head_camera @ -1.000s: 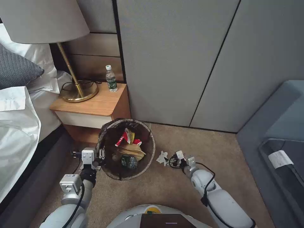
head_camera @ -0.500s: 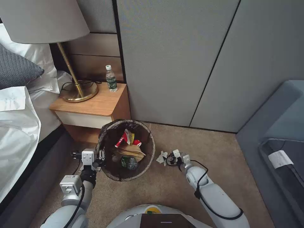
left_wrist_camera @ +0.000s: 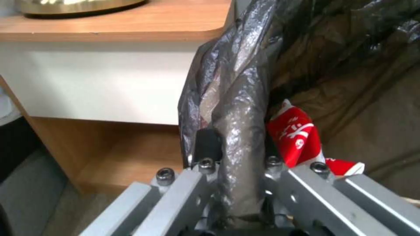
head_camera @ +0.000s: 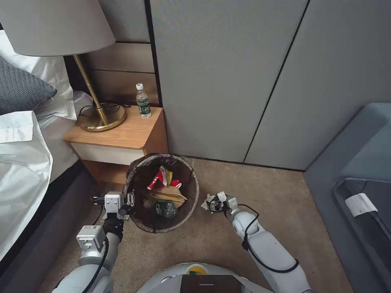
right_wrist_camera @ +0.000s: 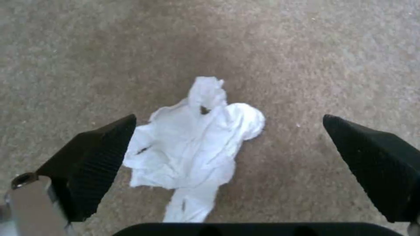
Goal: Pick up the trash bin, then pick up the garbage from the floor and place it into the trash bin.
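The small round bin lined with a dark brown-black plastic bag (head_camera: 163, 191) stands on the beige carpet floor (head_camera: 228, 244) in front of the wooden bedside cabinet (head_camera: 118, 138), just beside the bed (head_camera: 20, 162). The left gripper (head_camera: 129, 200) is closed on the bin's near-left rim; in the left wrist view its metal fingers (left_wrist_camera: 210, 177) pinch the folded bag edge (left_wrist_camera: 236, 131) between them. Inside the bin lie a crumpled red-and-white paper cup (head_camera: 159, 178), a brown paper bag (head_camera: 169, 195), a bit of yellow wrapper (head_camera: 170, 176) and a small green-labelled bottle (head_camera: 165, 208). To the right of the bin, a crumpled white tissue (right_wrist_camera: 197, 144) lies on the carpet, apart from the bin's wall. The right gripper (head_camera: 212, 204) is low over the tissue with its black ribbed pads (right_wrist_camera: 92, 160) spread wide, one on each side of the tissue and holding nothing. A clear water bottle with a green label (head_camera: 142, 101) stands upright on the cabinet top near a brass lamp base (head_camera: 99, 118).
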Motion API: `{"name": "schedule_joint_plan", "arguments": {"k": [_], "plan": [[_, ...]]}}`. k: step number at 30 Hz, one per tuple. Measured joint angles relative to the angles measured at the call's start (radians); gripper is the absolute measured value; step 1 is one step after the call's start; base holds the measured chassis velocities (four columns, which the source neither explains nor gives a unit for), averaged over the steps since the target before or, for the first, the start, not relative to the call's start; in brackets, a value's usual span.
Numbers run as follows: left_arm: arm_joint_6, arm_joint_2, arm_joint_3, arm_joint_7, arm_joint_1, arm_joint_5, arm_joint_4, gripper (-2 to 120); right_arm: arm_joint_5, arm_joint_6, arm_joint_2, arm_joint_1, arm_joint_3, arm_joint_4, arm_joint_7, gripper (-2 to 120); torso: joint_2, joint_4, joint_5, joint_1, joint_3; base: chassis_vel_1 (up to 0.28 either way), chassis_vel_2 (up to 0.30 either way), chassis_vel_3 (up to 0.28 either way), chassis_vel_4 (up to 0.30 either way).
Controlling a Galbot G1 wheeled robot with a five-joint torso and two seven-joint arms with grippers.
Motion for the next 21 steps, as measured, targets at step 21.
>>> {"name": "schedule_joint_plan", "arguments": {"k": [21], "plan": [[-0.001, 0.005, 0.0, 0.0, -0.008, -0.001, 0.0, 3, -0.038, 0.014, 0.059, 0.032, -0.004, -0.102, -0.004, 100, 0.0, 0.0, 0.0001, 0.0, 0.0, 0.0, 0.0, 0.0, 0.0]]}}
